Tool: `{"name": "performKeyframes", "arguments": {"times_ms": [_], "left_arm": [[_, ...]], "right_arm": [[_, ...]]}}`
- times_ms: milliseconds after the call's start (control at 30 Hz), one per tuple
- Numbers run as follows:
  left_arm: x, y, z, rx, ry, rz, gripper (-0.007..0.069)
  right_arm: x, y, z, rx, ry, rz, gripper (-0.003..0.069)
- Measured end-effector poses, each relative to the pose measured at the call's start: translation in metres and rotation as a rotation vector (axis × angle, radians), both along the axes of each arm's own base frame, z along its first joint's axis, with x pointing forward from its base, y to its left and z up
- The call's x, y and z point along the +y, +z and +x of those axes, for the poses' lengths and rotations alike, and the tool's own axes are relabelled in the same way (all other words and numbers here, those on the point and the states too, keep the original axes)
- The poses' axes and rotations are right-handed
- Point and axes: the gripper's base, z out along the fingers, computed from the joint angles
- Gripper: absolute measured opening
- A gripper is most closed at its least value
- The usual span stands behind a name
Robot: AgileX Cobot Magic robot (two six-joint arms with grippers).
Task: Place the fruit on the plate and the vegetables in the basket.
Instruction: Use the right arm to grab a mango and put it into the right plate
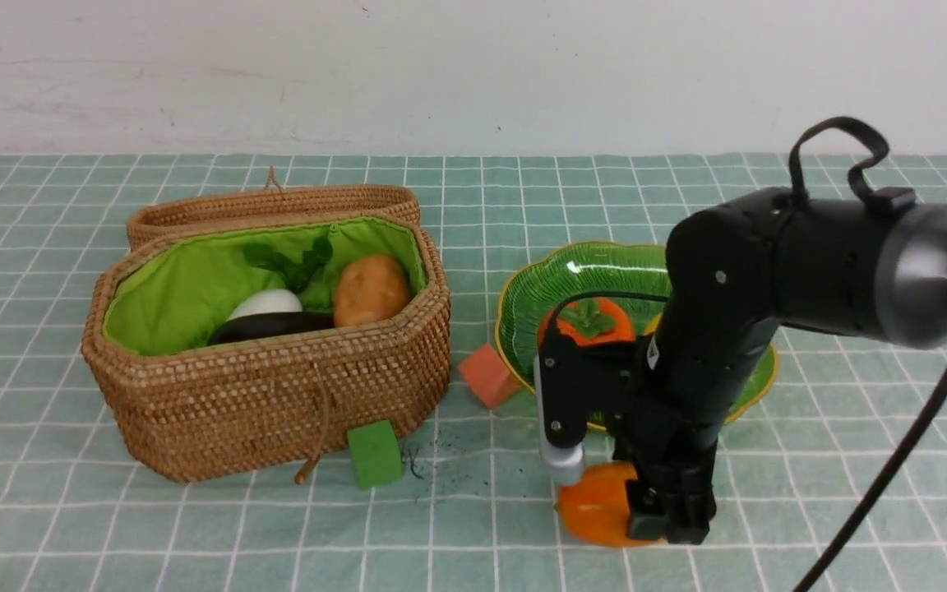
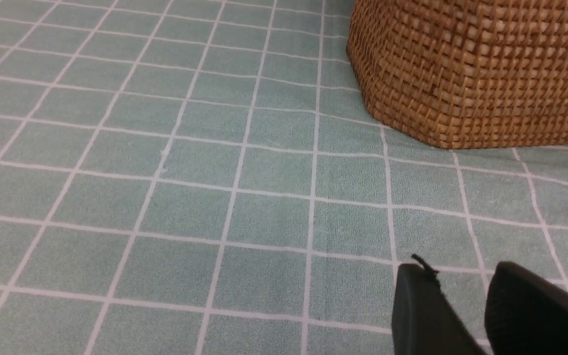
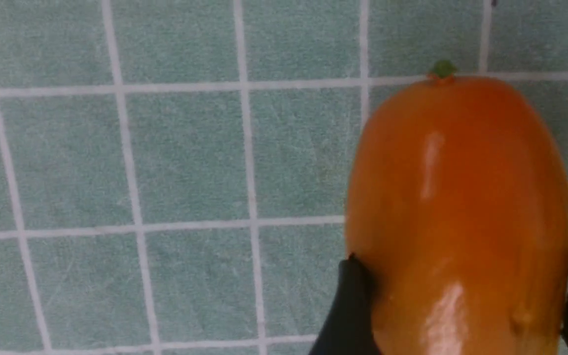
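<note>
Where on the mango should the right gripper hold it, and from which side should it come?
Across the mango's narrow width, near mid-length, coming from above. It lies flat on the cloth, long and smooth, so the short axis fits between the right gripper's fingers, which already straddle it.

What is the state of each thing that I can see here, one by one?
basket: open, lid behind it, holding potato, radish and eggplant.
plate: upright on the cloth, holding the orange-red fruit.
mango: lying on the cloth, outside the plate.
right gripper: jaws on both sides of the mango.
left gripper: jaws slightly apart, empty.
</note>
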Motion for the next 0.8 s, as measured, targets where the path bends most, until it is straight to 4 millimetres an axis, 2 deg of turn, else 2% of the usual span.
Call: {"name": "performKeyframes", "arguments": {"times_ms": [200,333,400,433,467,500,567,633,667,767,800], "left_arm": [[0.000,0.000,0.000,0.000,0.000,0.000,0.0209],[0.000,0.000,0.000,0.000,0.000,0.000,0.0212],[0.000,0.000,0.000,0.000,0.000,0.000,0.0213],[0.000,0.000,0.000,0.000,0.000,0.000,0.0213],[0.000,0.000,0.000,0.000,0.000,0.000,0.0213],[0.000,0.000,0.000,0.000,0.000,0.000,0.0213],[0.000,0.000,0.000,0.000,0.000,0.000,0.0213],[0.000,0.000,0.000,0.000,0.000,0.000,0.0213],[0.000,0.000,0.000,0.000,0.000,0.000,0.0215],[0.000,0.000,0.000,0.000,0.000,0.000,0.0216],[0.000,0.000,0.000,0.000,0.000,0.000,0.0218]], "right_arm": [[0.002,-0.004,0.002,0.020,0.000,-0.008,0.0507],[0.002,0.000,0.003,0.024,-0.021,-0.003,0.0507],[0.003,0.008,0.003,0.022,-0.036,0.004,0.0481],[0.004,0.018,0.005,0.010,-0.044,0.020,0.0419],[0.004,0.020,0.005,0.011,-0.046,0.022,0.0384],[0.004,0.039,0.009,-0.008,-0.063,0.061,0.0194],[0.000,0.074,0.019,-0.059,-0.103,0.135,0.0032],[-0.005,0.085,0.024,-0.076,-0.136,0.160,0.0006],[-0.017,0.105,0.037,-0.127,-0.221,0.219,-0.0015],[-0.029,0.115,0.049,-0.165,-0.299,0.266,-0.0017],[-0.038,0.116,0.055,-0.168,-0.342,0.289,-0.0016]]}}
